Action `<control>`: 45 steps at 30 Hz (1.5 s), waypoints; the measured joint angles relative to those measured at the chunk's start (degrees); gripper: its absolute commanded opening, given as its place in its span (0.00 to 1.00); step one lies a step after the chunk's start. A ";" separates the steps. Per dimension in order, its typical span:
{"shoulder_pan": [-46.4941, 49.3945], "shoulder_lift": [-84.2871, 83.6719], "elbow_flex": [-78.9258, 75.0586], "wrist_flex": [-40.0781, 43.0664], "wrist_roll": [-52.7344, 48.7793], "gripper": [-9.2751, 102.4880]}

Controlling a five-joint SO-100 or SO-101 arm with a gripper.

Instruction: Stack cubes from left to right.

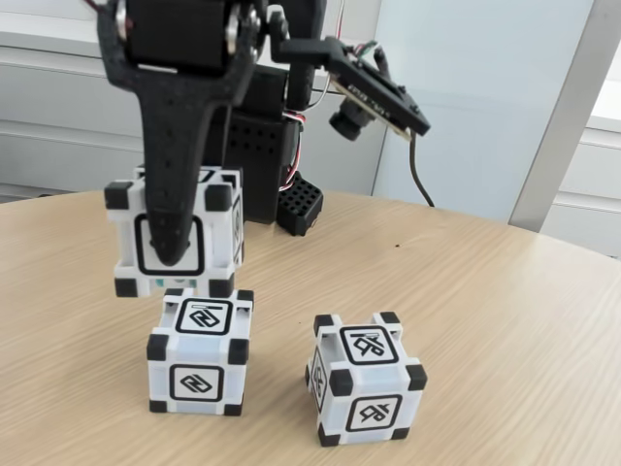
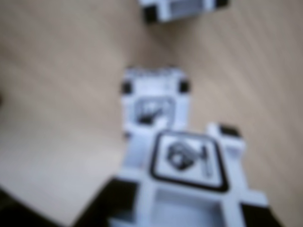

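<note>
Fixed view: the tool (image 1: 175, 254) is closed on one cube, the held cube (image 1: 175, 238), with a black finger (image 1: 173, 194) lying flat down the cube's front face and its tip on the framed glyph. The opposite finger is hidden behind the cube. The held cube is off the desk (image 1: 505, 320), slightly tilted, and hangs directly above a second cube; whether its underside touches that cube's top cannot be told, as the two edges meet in the picture.

The lower cube (image 1: 201, 351) stands on the desk directly beneath the tool, upright, glyphs on its top and front faces. The third cube (image 1: 367, 379) stands on the desk below and to the right of the tool, apart from the lower cube, turned a little so one corner faces the camera.

Behind the tool, the arm's black base (image 1: 262, 160) sits at the far edge of the desk, and a small camera (image 1: 374, 92) is mounted up and to the right of the tool.

Wrist view, blurred: the held cube (image 2: 189, 179) fills the lower foreground, the lower cube (image 2: 154, 101) lies just beyond it, and the third cube (image 2: 182, 8) is at the top edge.
</note>
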 measured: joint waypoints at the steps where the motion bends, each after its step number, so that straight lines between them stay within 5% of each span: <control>1: 0.00 -0.44 0.00 -0.97 0.00 0.24; 24: -0.09 -6.77 0.00 -5.45 0.62 0.23; 33: -0.09 -6.77 0.00 1.85 -0.62 0.22; 45: 0.00 -6.94 0.00 0.18 -1.14 0.24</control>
